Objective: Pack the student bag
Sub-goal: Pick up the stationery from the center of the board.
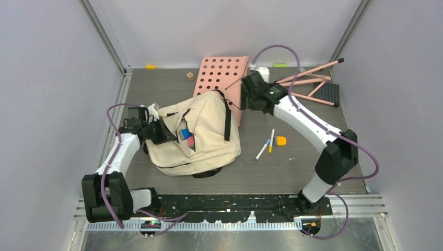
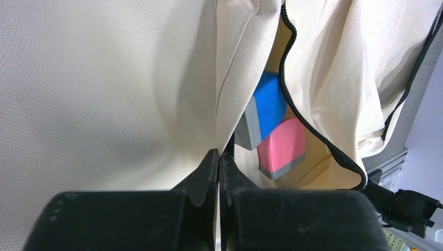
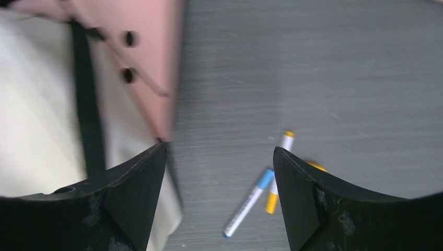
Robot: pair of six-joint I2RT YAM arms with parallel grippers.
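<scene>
The large cream fabric backpack (image 1: 209,130) with black straps is laid on its side at the left-centre of the grey table (image 1: 292,167), with its zippered mouth spread open. Packing is judged to be partly done. A blue block with a grey end (image 2: 269,107) and a pink block with a grey end (image 2: 282,146) are seen side by side inside the opening.

Outside the bag, three things are found on the table to its right: a white marker with a blue cap (image 1: 262,149), a white marker with yellow ends (image 1: 271,141) and a small orange piece (image 1: 281,140). These are taken to be what is yet to be packed, and the zipper is not closed. A pink perforated flat board (image 1: 222,73) is propped behind the bag.

The left gripper (image 2: 218,154) is reached in low from the left to the bag's opening. Its fingers are pressed together, seemingly on a fold of the cream fabric at the rim, though the pinch itself is hidden at the tips. The mouth is thus thought to be held open.

The right arm is stretched forward and bent at the elbow. The right gripper (image 3: 219,149) is held above the table beside the board's near corner, jaws spread wide with nothing between them, and the two markers are framed beneath it.
</scene>
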